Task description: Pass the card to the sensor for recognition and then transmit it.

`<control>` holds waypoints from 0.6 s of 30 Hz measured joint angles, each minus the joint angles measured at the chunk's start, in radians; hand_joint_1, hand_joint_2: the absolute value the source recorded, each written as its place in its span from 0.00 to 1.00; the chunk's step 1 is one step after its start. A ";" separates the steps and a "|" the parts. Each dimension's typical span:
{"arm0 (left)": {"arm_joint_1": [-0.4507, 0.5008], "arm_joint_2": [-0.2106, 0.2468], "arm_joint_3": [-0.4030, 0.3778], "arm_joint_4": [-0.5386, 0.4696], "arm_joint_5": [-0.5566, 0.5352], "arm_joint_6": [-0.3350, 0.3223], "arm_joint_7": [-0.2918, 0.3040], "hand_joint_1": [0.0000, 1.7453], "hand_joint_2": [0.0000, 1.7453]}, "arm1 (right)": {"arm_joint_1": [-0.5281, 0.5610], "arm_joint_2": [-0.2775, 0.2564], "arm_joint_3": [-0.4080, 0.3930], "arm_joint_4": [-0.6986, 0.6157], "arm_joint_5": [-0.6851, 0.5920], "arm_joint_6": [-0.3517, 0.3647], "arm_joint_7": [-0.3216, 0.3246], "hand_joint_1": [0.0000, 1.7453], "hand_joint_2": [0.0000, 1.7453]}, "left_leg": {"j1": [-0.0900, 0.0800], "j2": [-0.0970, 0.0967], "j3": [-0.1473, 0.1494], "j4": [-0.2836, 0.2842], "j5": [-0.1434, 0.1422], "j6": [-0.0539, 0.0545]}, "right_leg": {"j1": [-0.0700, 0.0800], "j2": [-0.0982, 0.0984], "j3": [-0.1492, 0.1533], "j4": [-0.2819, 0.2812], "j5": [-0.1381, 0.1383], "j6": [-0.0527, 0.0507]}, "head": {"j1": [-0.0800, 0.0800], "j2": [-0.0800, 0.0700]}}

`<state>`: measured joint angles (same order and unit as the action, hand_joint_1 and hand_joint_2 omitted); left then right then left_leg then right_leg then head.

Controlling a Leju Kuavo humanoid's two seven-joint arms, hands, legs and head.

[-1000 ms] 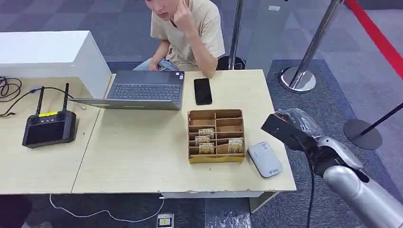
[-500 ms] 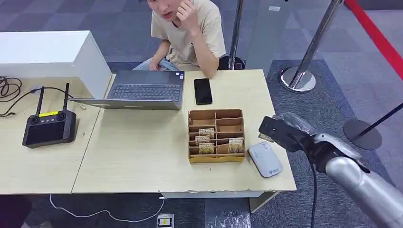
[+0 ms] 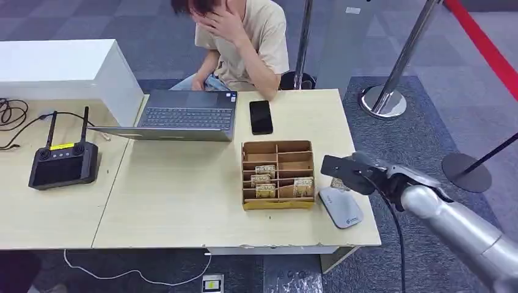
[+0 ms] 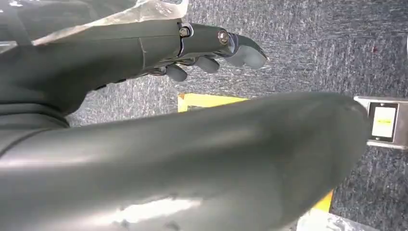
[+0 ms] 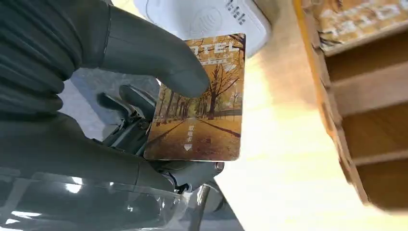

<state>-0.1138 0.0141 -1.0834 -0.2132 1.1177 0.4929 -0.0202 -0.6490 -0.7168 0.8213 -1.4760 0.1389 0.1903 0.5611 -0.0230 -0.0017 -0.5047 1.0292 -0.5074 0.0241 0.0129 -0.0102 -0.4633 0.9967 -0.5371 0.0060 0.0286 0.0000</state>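
Note:
My right hand (image 3: 360, 173) hovers just above the far end of the grey-white sensor pad (image 3: 341, 206) near the table's right front corner. In the right wrist view its thumb (image 5: 159, 53) presses a hotel card (image 5: 204, 106), printed with an autumn tree avenue, against the fingers; the sensor (image 5: 211, 17) lies just beyond the card's edge. A sliver of the card (image 3: 339, 184) peeks out under the hand in the head view. My left hand (image 4: 211, 45) hangs over dark carpet with its fingers stretched out, holding nothing.
A cardboard card organiser (image 3: 278, 174) with several cards stands left of the sensor. Behind it lie a black phone (image 3: 261, 116) and a laptop (image 3: 183, 116). A person (image 3: 238, 39) sits at the far side. A black controller (image 3: 63, 162) rests at left. Stanchion posts (image 3: 385, 97) stand right of the table.
My right hand has moved down with the card, towards the sensor. The person has lowered their head into one hand.

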 joint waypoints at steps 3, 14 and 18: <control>0.000 -0.002 0.000 0.000 0.000 -0.001 0.000 0.00 0.00 | -0.021 0.012 0.030 0.043 0.002 0.013 0.000 1.00 1.00 | 0.000 0.000 0.000 0.000 0.000 0.000 | 0.000 0.000 0.000 0.000 0.000 0.000 | 0.000 0.000; 0.000 -0.002 0.000 0.000 -0.003 -0.008 -0.003 0.00 0.00 | -0.037 0.057 0.110 0.197 -0.024 0.004 -0.047 1.00 1.00 | 0.000 0.000 0.000 0.000 0.000 0.000 | 0.000 0.000 0.000 0.000 0.000 0.000 | 0.000 0.000; 0.000 -0.002 0.000 0.000 -0.003 -0.008 -0.003 0.00 0.00 | -0.038 0.071 0.126 0.240 -0.037 -0.010 -0.066 1.00 1.00 | 0.000 0.000 0.000 0.000 0.000 0.000 | 0.000 0.000 0.000 0.000 0.000 0.000 | 0.000 0.000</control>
<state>-0.1140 0.0126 -1.0838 -0.2132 1.1147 0.4849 -0.0229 -0.6868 -0.6459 0.9476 -1.2364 0.1015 0.1805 0.4948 -0.0228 -0.0017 -0.5042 1.0292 -0.5074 0.0241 0.0130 -0.0102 -0.4632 0.9966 -0.5373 0.0059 0.0286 0.0000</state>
